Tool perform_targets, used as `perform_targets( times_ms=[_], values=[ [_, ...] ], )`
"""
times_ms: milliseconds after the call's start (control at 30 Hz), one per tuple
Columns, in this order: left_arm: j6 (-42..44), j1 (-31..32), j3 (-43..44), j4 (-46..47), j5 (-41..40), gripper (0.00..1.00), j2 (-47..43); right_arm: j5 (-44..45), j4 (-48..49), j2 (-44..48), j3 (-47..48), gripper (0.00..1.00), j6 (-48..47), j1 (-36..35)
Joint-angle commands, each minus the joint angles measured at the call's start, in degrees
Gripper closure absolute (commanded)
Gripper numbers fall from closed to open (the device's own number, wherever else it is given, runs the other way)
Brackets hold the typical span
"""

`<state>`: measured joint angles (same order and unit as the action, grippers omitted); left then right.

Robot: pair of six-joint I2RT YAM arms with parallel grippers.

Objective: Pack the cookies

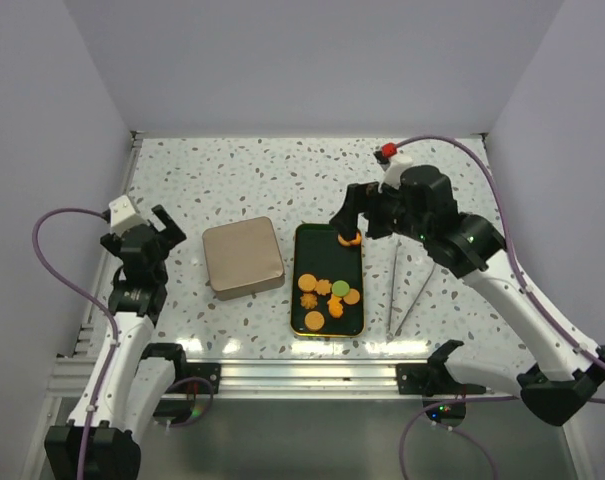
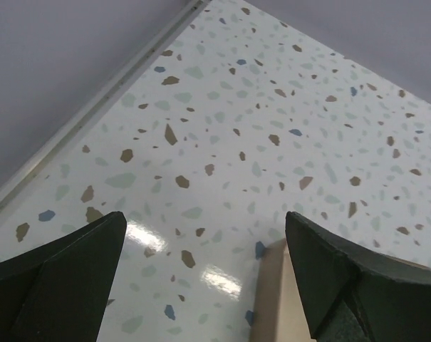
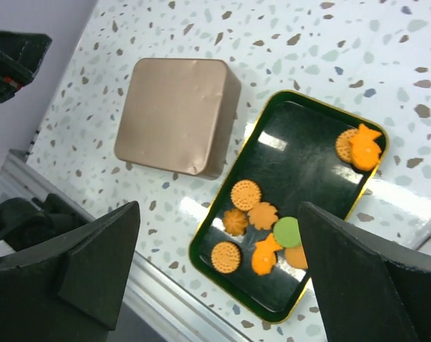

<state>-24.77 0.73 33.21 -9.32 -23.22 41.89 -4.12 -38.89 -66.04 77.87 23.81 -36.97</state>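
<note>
The cookies lie in a dark green tray with a gold rim (image 1: 327, 255). Several orange rounds and flower shapes and one green round (image 1: 340, 288) cluster at its near end. Two orange cookies (image 1: 349, 240) lie at its far end. In the right wrist view the tray (image 3: 293, 157) shows the cluster with the green cookie (image 3: 287, 231) and the far pair (image 3: 356, 145). My right gripper (image 1: 348, 222) hangs above the tray's far end, open and empty (image 3: 219, 204). My left gripper (image 1: 170, 230) is open and empty (image 2: 205, 214), left of the tan box.
A closed tan square box (image 1: 243, 257) sits left of the tray, touching or nearly touching it; its corner shows in the left wrist view (image 2: 286, 299). Metal tongs (image 1: 407, 290) lie right of the tray. A metal rail (image 1: 282, 375) runs along the table's near edge.
</note>
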Motion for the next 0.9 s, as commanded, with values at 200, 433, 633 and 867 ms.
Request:
perform_targets(
  times_ms=[200, 433, 633, 867],
  values=[
    [11.4, -0.5, -12.7, 26.3, -12.0, 0.00, 9.5, 16.9, 5.1, 9.6, -12.8, 0.01, -1.0, 0.0],
    [13.7, -0.5, -19.7, 46.9, -2.7, 0.00, 20.6, 21.5, 7.3, 12.9, -19.7, 0.01, -6.6, 0.0],
    [13.8, -0.6, -19.7, 59.0, 1.4, 0.00, 31.4, 23.5, 12.1, 15.2, -24.9, 0.01, -8.1, 0.0],
    [18.0, -0.6, -14.1, 68.0, 5.7, 0.02, 43.2, 26.1, 12.6, 10.6, -26.0, 0.01, -10.9, 0.0]
  ],
)
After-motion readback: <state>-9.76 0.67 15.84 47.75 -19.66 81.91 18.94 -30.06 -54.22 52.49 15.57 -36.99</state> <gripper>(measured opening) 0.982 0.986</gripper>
